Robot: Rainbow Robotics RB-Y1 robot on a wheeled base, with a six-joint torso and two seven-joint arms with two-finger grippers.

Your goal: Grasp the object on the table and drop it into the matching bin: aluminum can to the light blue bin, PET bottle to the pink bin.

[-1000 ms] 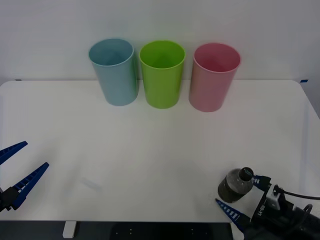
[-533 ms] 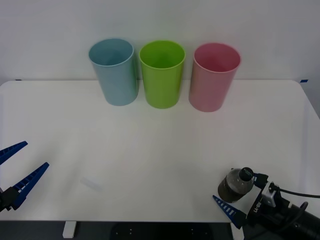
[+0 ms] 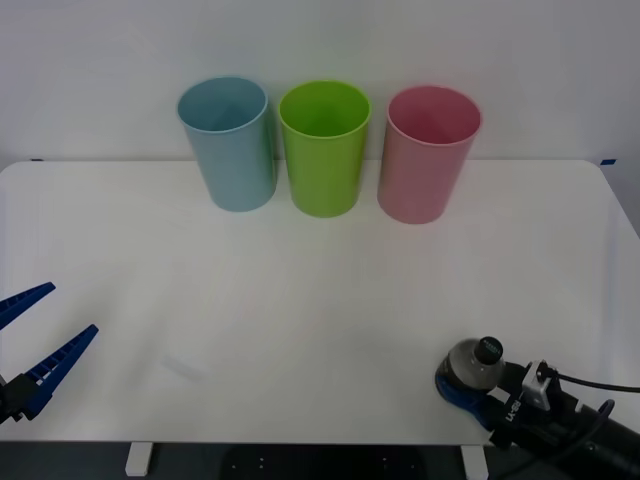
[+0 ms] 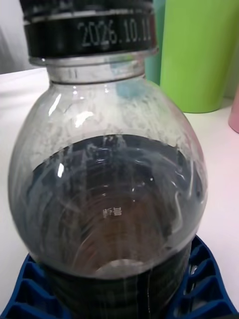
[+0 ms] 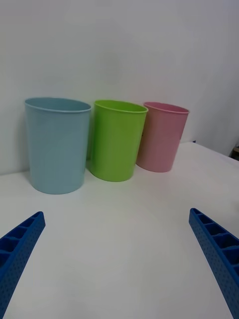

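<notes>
**A:** What's laid out, biggest things first?

**B:** A wide white table (image 3: 300, 290) with rounded corners. Along its far edge stand three tall bins in a row: the light blue bin (image 3: 228, 145) on the left, a lime green bin (image 3: 324, 148) in the middle, the pink bin (image 3: 428, 152) on the right.

**A:** And the arms?

**B:** The left gripper (image 3: 28, 345) hangs at the near left edge, blue fingers spread wide, holding nothing. The right gripper (image 3: 470, 392) sits at the near right corner, its blue fingers pressed in around the base of the PET bottle (image 3: 474, 366).

**A:** So the bottle is held?

**B:** It looks pinched, upright, dark label around its lower body, black cap on top, well apart from the pink bin.

**A:** What might fail?

**B:** The grip is low on a smooth, round body, so the bottle could tip or slip during the lift. A carry that drifts left could also put it over the green bin, just beside the pink one.
</notes>
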